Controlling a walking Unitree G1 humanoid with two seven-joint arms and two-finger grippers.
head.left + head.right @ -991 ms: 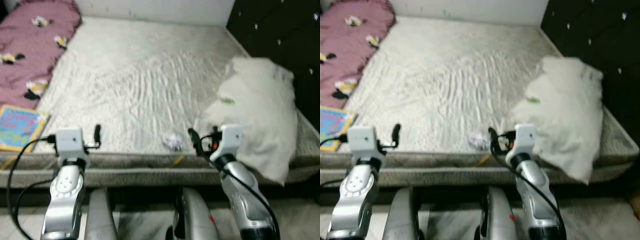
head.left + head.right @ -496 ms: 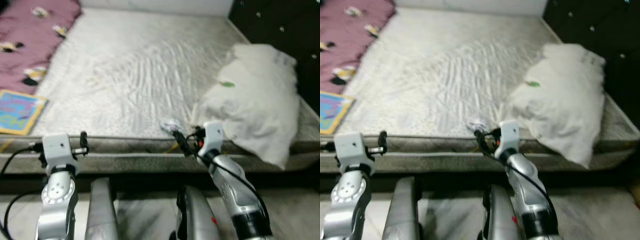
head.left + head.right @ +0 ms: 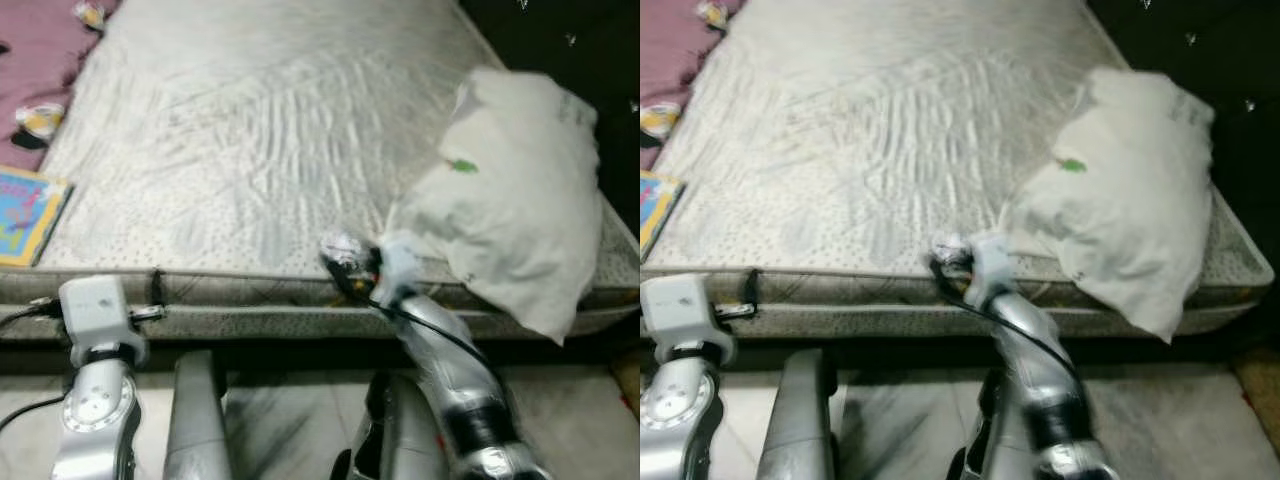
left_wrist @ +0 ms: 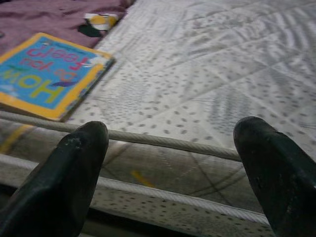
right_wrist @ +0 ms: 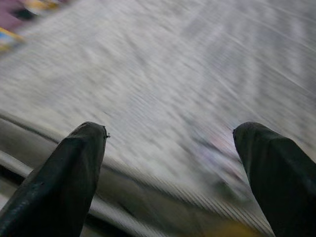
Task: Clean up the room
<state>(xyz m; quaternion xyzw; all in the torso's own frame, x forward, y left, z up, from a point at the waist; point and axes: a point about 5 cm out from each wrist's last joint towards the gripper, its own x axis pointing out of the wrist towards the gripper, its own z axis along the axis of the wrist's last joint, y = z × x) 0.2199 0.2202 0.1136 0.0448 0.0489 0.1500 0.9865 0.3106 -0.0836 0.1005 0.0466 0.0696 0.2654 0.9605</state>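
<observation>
A small crumpled white wrapper (image 3: 343, 246) lies on the grey dotted mattress (image 3: 250, 150), close to its front edge. My right gripper (image 3: 348, 272) is right at the wrapper, just short of it, fingers spread open; in the blurred right wrist view the wrapper (image 5: 221, 148) is a pale smudge between the fingertips, nearer one finger (image 5: 276, 173). My left gripper (image 3: 155, 290) hangs open in front of the mattress edge with nothing in it. A colourful children's book (image 4: 49, 74) lies at the mattress's left front corner.
A big white pillow (image 3: 515, 210) sits at the right of the bed, overhanging the edge, against a dark headboard (image 3: 590, 50). A pink flowered blanket (image 3: 40, 60) covers the far left. Pale floor (image 3: 290, 420) lies below the bed.
My right arm has reached forward and left until its fingers are at the wrapper. The left arm has dropped a little. The camera has shifted closer and downward.
</observation>
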